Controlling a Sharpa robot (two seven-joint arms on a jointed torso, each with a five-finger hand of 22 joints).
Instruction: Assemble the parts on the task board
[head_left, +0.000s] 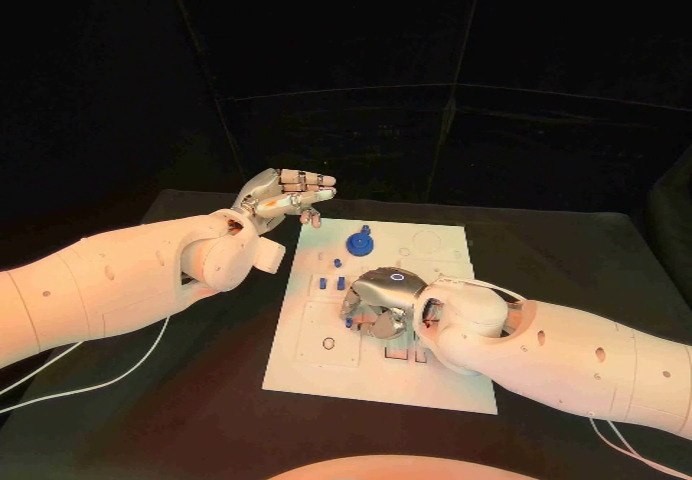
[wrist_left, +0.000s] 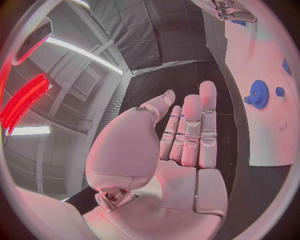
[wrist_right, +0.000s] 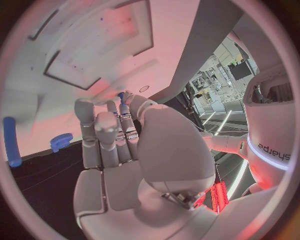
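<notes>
Head view, task board (head_left: 440, 385): white plate at table centre, near corner toward 5 o'clock.
Head view, blue gear (head_left: 361, 241): lies flat on the board's far part, toward 12 o'clock; not yet seated, I judge.
Head view, small blue pegs (head_left: 330, 283): stand near the board's left edge, about 10 o'clock of my right hand.
Head view, my left hand (head_left: 284, 194): raised off the board's far-left corner, fingers straight and side by side, holding nothing.
Head view, my right hand (head_left: 381, 302): low over the board's middle, fingers curled down; I cannot tell what they hold.
Left wrist view, my left hand (wrist_left: 187, 145): palm bare, fingers extended together; the gear (wrist_left: 259, 94) lies apart from them.
Right wrist view, my right hand (wrist_right: 119, 135): a small blue part (wrist_right: 122, 96) sits at the fingertips, seemingly pinched over the board.
Right wrist view, loose pieces: blue rod (wrist_right: 9, 141) and small blue gear (wrist_right: 60, 141).
Progress: early to middle, I judge; several parts left.
</notes>
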